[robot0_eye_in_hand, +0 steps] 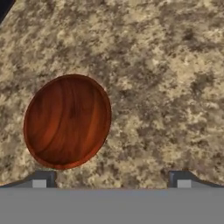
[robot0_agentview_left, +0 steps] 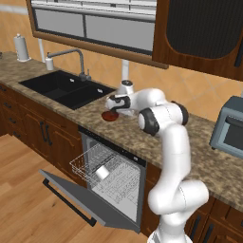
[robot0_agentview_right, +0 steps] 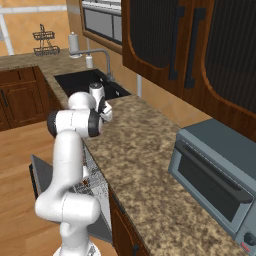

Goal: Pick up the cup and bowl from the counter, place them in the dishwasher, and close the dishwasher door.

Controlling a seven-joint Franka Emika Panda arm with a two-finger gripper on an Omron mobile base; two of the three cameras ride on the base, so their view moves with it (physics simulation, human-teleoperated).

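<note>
Here the gripper [robot0_eye_in_hand: 111,178] is held open and empty just above the counter [robot0_eye_in_hand: 175,65]. The bowl [robot0_eye_in_hand: 67,120] is seen resting on it, off-centre toward the left fingertip [robot0_eye_in_hand: 43,178], so a small sideways shift is judged necessary

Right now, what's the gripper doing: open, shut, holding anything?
Gripper: open and empty, fingertips spread wide above the counter. The bowl lies on the counter below it, off toward one fingertip, not between the fingers.
</note>
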